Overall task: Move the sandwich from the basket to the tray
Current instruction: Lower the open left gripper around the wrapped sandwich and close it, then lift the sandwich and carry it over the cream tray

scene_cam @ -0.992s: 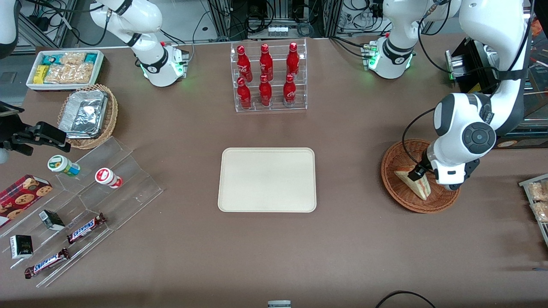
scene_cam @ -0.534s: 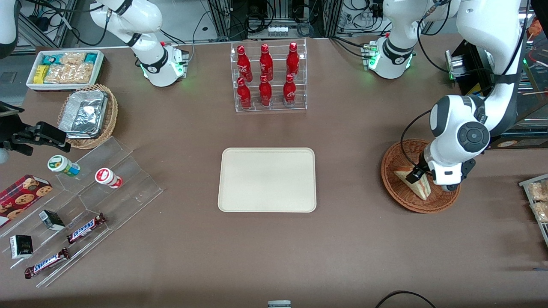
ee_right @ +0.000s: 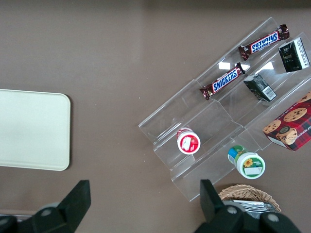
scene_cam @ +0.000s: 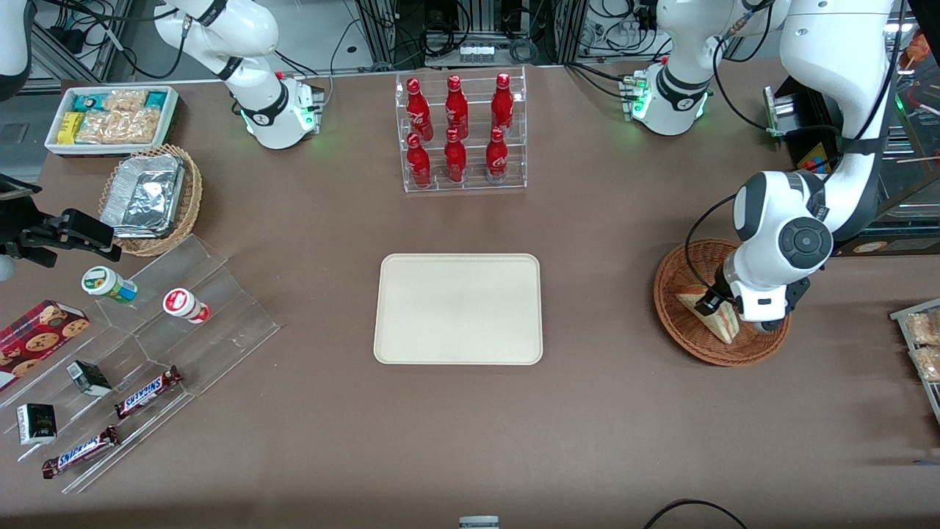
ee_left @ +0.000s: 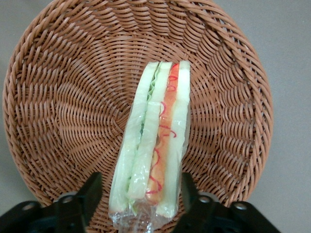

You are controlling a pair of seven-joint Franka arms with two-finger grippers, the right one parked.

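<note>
Down in the basket (ee_left: 63, 107) with the gripper (ee_left: 141, 190), fingers (ee_left: 92, 194) spread apart and set one on each side of the sandwich (ee_left: 155, 160). Not clamped: a sliver of wicker visible between one finger and the wrapped bread, the other finger just at the bread's edge or touching it, hard to say which. Lying on the basket floor, that sandwich, cut edge up, green layers on one flank and red on the other, clear wrap bunched at the end nearest the fingers.

From the wrist only: the filling layers, the wrap, the finger spacing. From the front only: the wider table. There, gripper (scene_cam: 716, 301) low over the sandwich (scene_cam: 723, 325), mostly masked by the white wrist housing, with the pale wedge poking out toward the front camera inside the basket (scene_cam: 672, 294), at the working arm's end of the table. Toward the middle, well apart from the basket, the tray (scene_cam: 457, 308), bare and flat; again in the parked arm's wrist view as a rounded cream corner (ee_right: 29, 128). Farther from the front camera than the tray, a clear rack of red bottles (scene_cam: 459, 132).
</note>
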